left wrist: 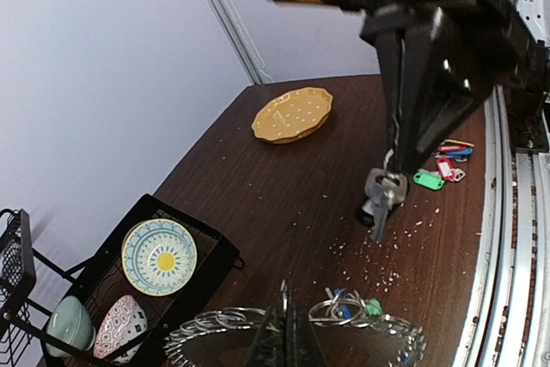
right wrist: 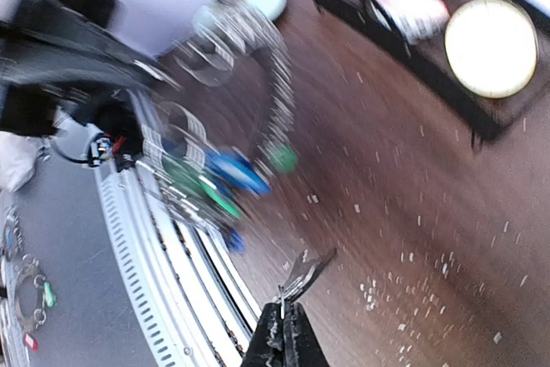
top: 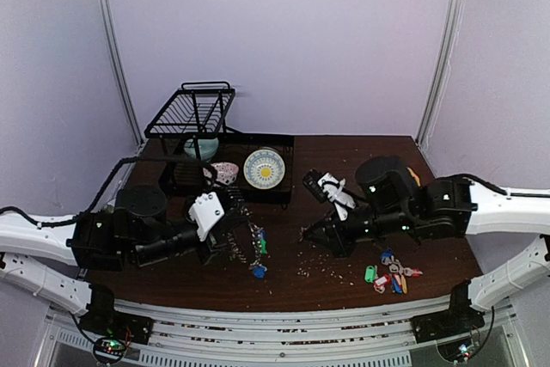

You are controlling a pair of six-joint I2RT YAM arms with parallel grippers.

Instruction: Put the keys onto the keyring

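My left gripper [top: 234, 242] is shut on a small silver ring at the rim of the keyring [top: 252, 240] and holds it on edge above the table, its blue and green tags hanging down. In the left wrist view the fingers [left wrist: 288, 343] pinch that ring on the silver keyring [left wrist: 356, 346]. My right gripper [top: 305, 234] is shut on the keys [left wrist: 384, 193], a small silver bunch hanging just above the table, a short way right of the keyring. In the right wrist view the keys [right wrist: 307, 273] stick out of the shut fingers [right wrist: 284, 341]. The keyring [right wrist: 277, 100] is blurred there.
A black dish rack [top: 193, 113] stands at the back left, with a tray holding a yellow-patterned plate [top: 264, 168] and bowls. A loose bunch of coloured tags [top: 392, 275] lies front right. An orange plate [left wrist: 292, 114] lies at the far right. White crumbs [top: 320, 264] dot the table.
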